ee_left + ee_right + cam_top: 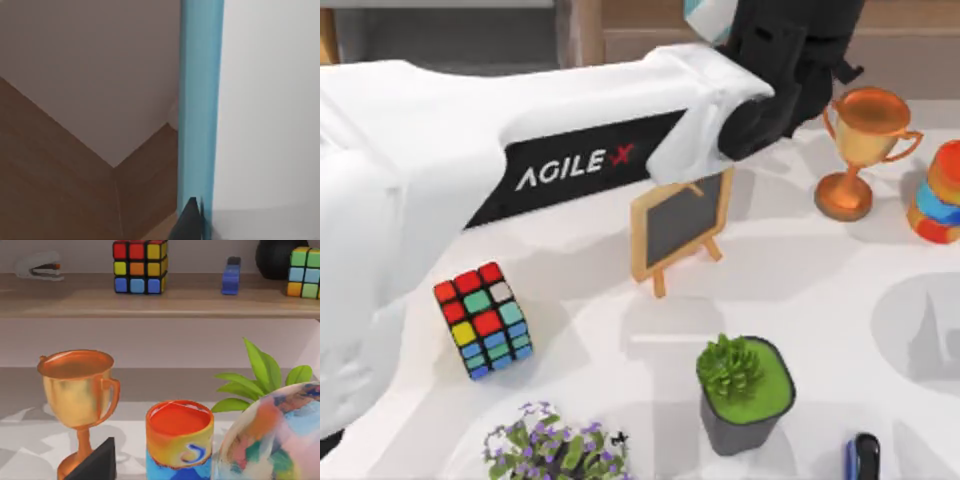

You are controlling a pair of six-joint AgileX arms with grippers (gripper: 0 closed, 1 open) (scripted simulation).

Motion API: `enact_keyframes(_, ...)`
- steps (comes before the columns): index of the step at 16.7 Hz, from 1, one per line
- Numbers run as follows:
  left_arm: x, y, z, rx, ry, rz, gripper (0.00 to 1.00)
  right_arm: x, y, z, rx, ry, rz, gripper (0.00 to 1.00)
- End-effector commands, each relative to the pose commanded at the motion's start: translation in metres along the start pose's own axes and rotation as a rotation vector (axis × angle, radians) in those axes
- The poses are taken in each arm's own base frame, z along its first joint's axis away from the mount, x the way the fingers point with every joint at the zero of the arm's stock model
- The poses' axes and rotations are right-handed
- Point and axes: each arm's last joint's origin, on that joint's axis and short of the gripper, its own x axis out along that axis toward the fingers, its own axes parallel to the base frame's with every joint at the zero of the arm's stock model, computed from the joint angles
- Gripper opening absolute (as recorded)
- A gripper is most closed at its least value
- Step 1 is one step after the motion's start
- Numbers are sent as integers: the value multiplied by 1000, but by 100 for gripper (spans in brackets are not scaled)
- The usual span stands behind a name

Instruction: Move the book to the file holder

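The thin teal-blue covered book [200, 100], stiff, light and probably slick, stands edge-on in the left wrist view, seemingly clamped at its edge by the left pincer [192, 220], up by the wooden shelf

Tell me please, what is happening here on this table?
The left arm reaches across the table toward its far side, and its left gripper is lifted high with the teal book held upright between its fingers. The file holder is not yet reached. On the table stand a chalkboard, a colourful cube and a trophy.
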Motion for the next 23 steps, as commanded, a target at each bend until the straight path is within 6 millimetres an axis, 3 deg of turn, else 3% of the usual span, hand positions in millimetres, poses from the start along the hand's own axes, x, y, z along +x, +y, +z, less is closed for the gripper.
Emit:
enact_keyframes(5, -65, 30, -50, 294, -20, -110, 0, 0, 0, 0, 0, 0, 0, 100)
enact_keyframes(10, -96, 60, -125, 539, -9, -160, 0, 0, 0, 0, 0, 0, 0, 100)
enact_keyframes(17, -78, 111, -222, 755, 106, -118, 0, 0, 0, 0, 0, 0, 0, 100)
enact_keyframes(23, -40, 145, -266, 832, 133, -63, 0, 0, 0, 0, 0, 0, 0, 100)
